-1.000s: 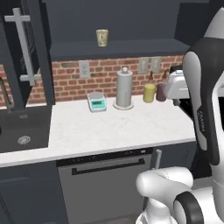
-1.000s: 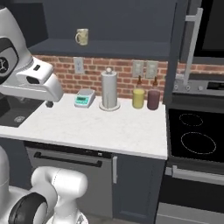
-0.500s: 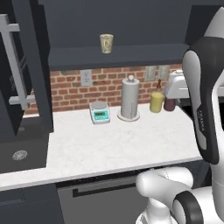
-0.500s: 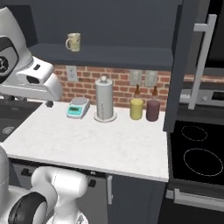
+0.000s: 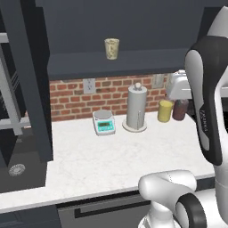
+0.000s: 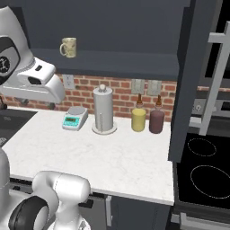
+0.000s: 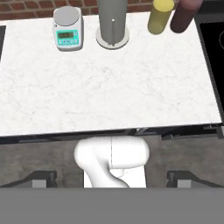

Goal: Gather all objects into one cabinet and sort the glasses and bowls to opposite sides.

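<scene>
Your open gripper looks down over the white table, while the beige handled mug stands upright well above it on the cabinet shelf.

Mug on shelf above scale

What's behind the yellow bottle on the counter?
Behind the yellow bottle is the red brick wall, with a pale switch plate above. The bottle covers the bricks straight behind it, so that part can't be seen.
</scene>
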